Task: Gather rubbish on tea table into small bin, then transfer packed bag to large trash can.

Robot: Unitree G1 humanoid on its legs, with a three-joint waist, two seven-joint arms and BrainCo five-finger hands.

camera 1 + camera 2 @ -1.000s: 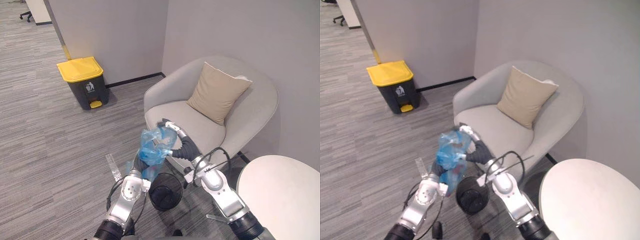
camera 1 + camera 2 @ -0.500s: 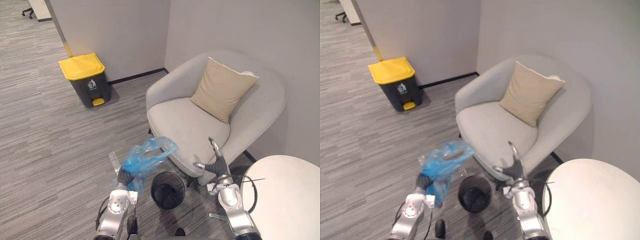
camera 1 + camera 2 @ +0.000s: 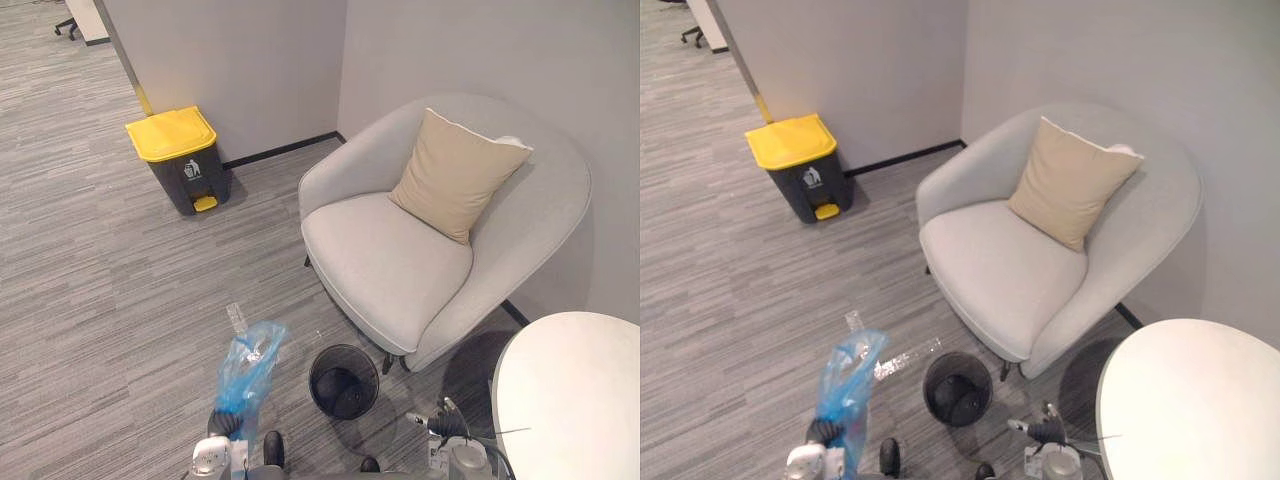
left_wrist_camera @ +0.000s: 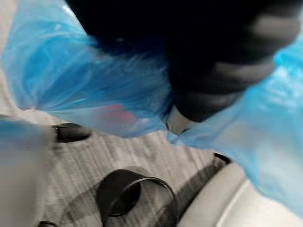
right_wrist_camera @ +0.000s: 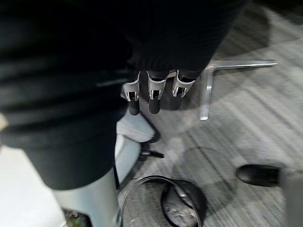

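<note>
A blue plastic bag [image 3: 244, 372] with rubbish in it hangs low over the carpet, held at the bottom of the left eye view by my left hand [image 3: 821, 432]. In the left wrist view the blue film [image 4: 90, 90] bunches round that hand's dark cover. The small black mesh bin [image 3: 343, 380] stands on the floor just right of the bag, with no liner in it. My right hand [image 3: 1040, 431] is low, right of the bin, its fingers [image 5: 151, 94] straight and holding nothing. The large trash can [image 3: 181, 159], dark with a yellow lid, stands shut by the far wall.
A grey armchair [image 3: 400, 260] with a tan cushion [image 3: 460, 170] stands behind the bin. A white round table [image 3: 575, 400] fills the lower right. A clear tape floor mark is on the carpet beyond the bag. Open carpet runs to the trash can.
My right hand has let go of the bag and dropped away to the right. Both arms have sunk toward the bottom edge, and the bag now hangs from the left hand alone.
</note>
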